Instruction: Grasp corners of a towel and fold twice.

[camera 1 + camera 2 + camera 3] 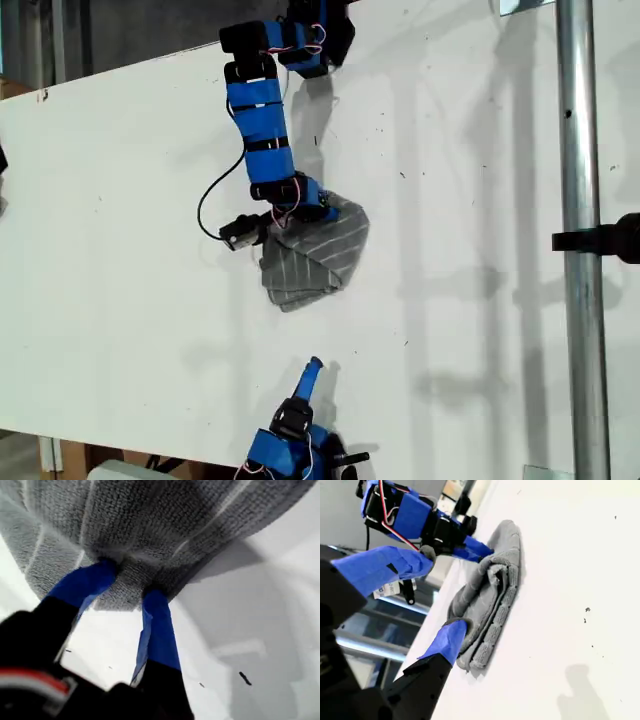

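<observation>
My first gripper is pinched onto the towel: in the first wrist view its 2 blue-taped fingers press into a bunched fold of the grey cloth, with fabric squeezed between them and billowing over their tips. In the exterior view this arm reaches down from the top of the white table, and its jaws meet the towel at the cloth's upper edge, near the middle of that edge.

The towel lies near the middle of the table as a rumpled, partly folded heap, thin white stripes running across its dark grey surface. In the second wrist view it shows as several stacked layers with a ribbed edge lying on the table.

My second gripper stands wide open and holds nothing. In the second wrist view 1 blue fingertip sits close to the near edge of the towel, though I cannot tell whether it touches. In the exterior view the second arm rises from the bottom edge, its blue finger apart from the cloth.

A metal pole runs upright along the exterior view's right. No writing or label is readable.
</observation>
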`<state>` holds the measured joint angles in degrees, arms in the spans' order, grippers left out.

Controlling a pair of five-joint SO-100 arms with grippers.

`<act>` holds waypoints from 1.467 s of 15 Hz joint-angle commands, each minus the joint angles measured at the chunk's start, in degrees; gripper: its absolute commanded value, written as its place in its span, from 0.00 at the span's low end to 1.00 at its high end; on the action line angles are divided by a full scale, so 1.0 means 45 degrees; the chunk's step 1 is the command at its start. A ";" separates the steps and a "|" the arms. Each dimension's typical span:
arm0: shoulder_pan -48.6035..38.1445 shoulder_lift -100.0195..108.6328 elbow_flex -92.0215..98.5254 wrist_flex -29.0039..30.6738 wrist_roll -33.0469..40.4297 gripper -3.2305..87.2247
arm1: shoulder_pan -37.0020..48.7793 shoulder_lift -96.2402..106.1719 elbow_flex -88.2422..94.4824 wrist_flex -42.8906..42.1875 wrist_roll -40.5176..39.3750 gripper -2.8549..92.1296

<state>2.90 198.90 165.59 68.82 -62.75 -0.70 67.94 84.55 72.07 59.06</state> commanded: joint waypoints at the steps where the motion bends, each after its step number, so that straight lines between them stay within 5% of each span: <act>1: 0.0078 0.0098 -0.0645 -0.0098 -0.0098 0.27 | -0.0176 0.0781 -0.2754 0.0625 -0.0664 0.07; 6: 0.0098 0.0098 -0.0684 -0.0234 -0.0078 0.27 | -0.0176 0.3008 -0.4297 -0.0254 -0.1934 0.06; 9: 0.0098 0.0098 -0.0645 -0.0293 -0.0059 0.27 | 0.0762 0.1797 -0.2324 -0.5254 -0.2969 0.06; 12: 0.0098 0.0098 -0.0645 -0.0156 -0.0098 0.27 | 0.1973 -0.1270 -0.4336 -0.7383 -0.3340 0.06; 13: 0.0059 0.0098 -0.0586 -0.0156 -0.0098 0.27 | 0.2480 -0.2266 -0.5273 -0.7520 -0.3066 0.08; 14: 0.0059 0.0098 -0.0547 -0.0176 -0.0098 0.27 | 0.2871 -0.3047 -0.6113 -0.7441 -0.2656 0.26; 18: -0.0039 0.0098 -0.0410 -0.0410 -0.0059 0.28 | 0.3184 -0.0234 -0.6172 -0.8008 -0.1348 0.06; 22: 0.0020 0.0098 -0.0156 -0.0293 -0.0469 0.27 | 0.3789 0.4453 -0.1953 -0.6992 -0.1250 0.04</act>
<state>2.99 198.90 165.76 68.12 -63.63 16.00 74.71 70.40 37.62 52.91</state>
